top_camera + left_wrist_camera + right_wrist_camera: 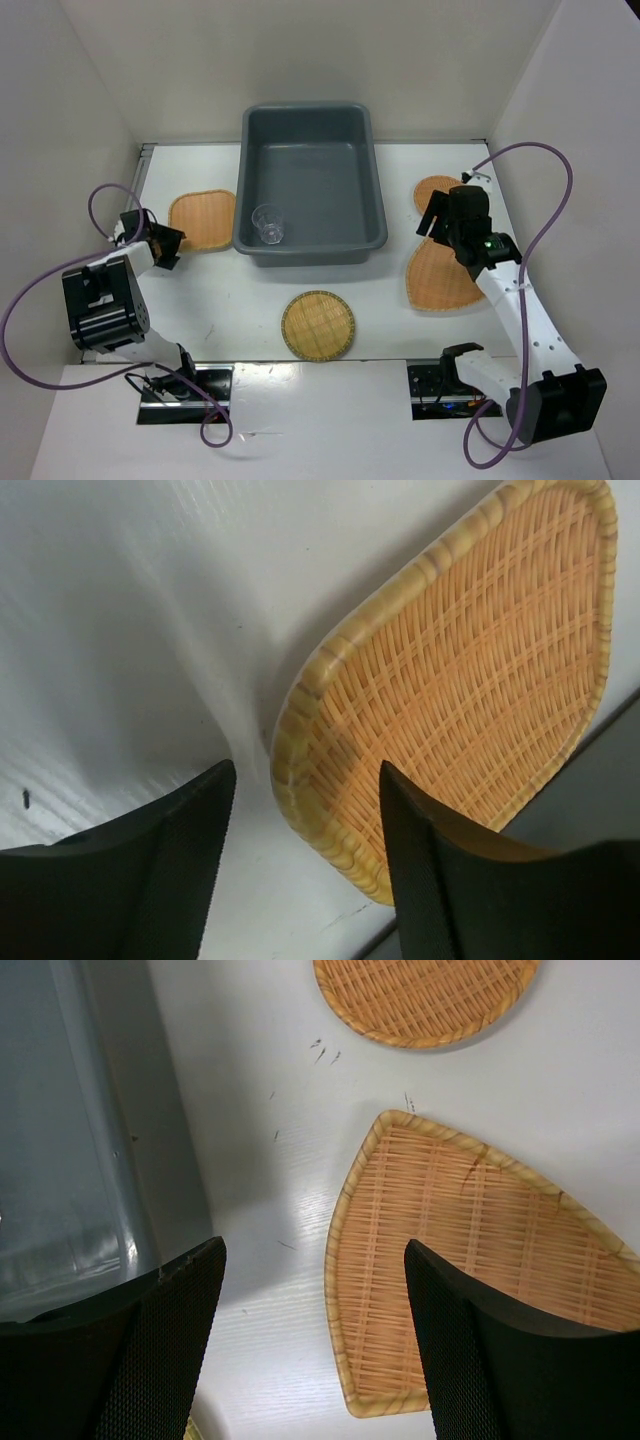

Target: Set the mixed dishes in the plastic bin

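Observation:
The dark grey plastic bin (340, 150) stands at the back centre with the clear cup (268, 224) upright inside it. A rounded-square bamboo plate (203, 220) lies left of the bin. My left gripper (166, 246) is open at its near-left corner; in the left wrist view the fingers (170, 870) straddle that plate's (470, 670) rim. A round plate (318, 325) lies at the front centre. A fan-shaped plate (445, 280) and a second round plate (432, 190) lie to the right. My right gripper (438, 222) is open above the fan plate's (480, 1260) left edge, holding nothing.
The bin's wall (90, 1130) fills the left of the right wrist view, close to my right gripper (315, 1280). The far round plate (420, 995) lies ahead of it. White walls enclose the table on the left, back and right. The bin's side (600, 780) shows beyond the square plate.

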You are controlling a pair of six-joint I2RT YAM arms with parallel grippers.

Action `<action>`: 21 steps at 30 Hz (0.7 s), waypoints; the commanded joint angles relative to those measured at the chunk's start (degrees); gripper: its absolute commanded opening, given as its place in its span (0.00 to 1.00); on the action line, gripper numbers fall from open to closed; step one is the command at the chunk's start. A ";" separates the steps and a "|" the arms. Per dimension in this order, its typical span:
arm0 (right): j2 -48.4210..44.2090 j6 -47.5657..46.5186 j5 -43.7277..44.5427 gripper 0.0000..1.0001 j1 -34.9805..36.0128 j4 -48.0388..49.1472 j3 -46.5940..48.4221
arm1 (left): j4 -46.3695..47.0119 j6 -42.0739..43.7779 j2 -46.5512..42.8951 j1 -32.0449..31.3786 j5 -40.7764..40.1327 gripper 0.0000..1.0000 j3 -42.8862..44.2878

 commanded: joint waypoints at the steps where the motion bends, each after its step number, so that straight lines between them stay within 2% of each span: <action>1: 0.95 -0.90 1.05 0.77 0.64 1.81 0.89 | 7.36 -3.19 2.17 -0.03 1.14 0.66 -1.17; 2: 0.96 -0.90 1.57 0.77 0.64 1.81 0.89 | 7.89 -3.19 2.78 -0.03 1.75 0.61 -1.17; 5: 1.57 -0.90 1.57 0.77 0.64 1.81 1.42 | 9.91 -4.51 4.72 -0.03 2.28 0.59 -1.69; 10: 2.62 -0.90 2.19 0.77 0.64 1.81 1.95 | 12.82 -5.91 5.34 -0.03 2.28 0.45 -3.89; 17: 3.15 -0.90 2.19 0.77 0.64 1.81 1.95 | 14.75 -7.75 4.20 -0.03 -0.26 0.11 -6.35; 19: 3.15 -0.90 2.19 0.77 0.64 1.81 1.95 | 11.86 -9.33 2.45 -0.03 -2.10 0.00 -5.57; 21: 3.15 -0.90 1.57 0.77 0.64 1.81 1.95 | 8.62 -10.74 -1.49 -0.03 -5.95 0.00 -4.95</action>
